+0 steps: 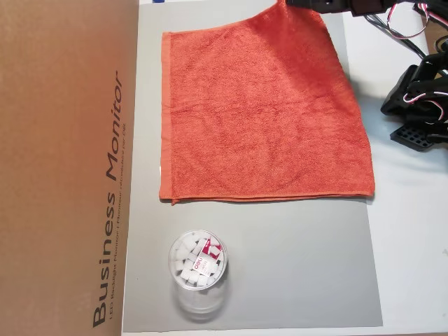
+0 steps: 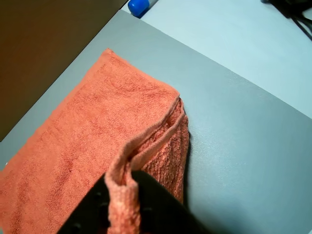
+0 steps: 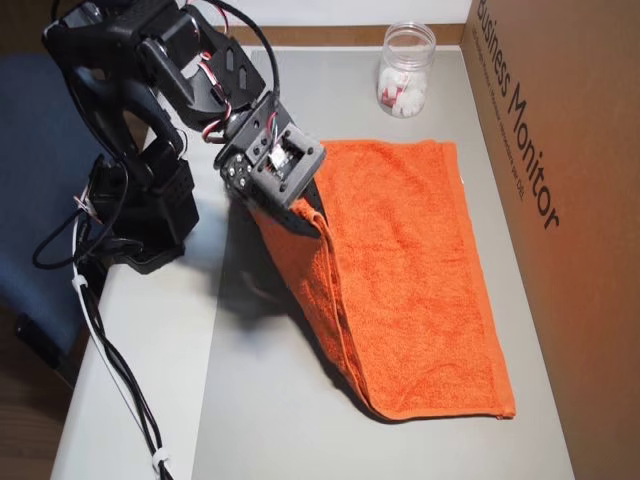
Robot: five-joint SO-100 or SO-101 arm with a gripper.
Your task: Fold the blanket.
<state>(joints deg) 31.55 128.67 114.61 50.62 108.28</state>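
Blanket (image 3: 420, 270) corner pinched in gripper (image 3: 318, 222), lifted off grey mat (image 3: 280, 420). I carry it level across, keeping hems aligned.

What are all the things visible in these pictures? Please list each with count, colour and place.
blanket: one, orange-red, on the grey mat, one corner lifted by the jaws
grey mat: one, grey, on the white table under the blanket
clear tub: one, transparent with white pieces inside, on the mat near the blanket's hem
cardboard box: one, brown, printed "Business Monitor", along one side of the mat
blue object: one, blue, at the top edge of the wrist view, only partly seen
white table: one, white, beneath everything
arm: one, black, beside the mat
gripper: one, black, jaws shut on the blanket corner
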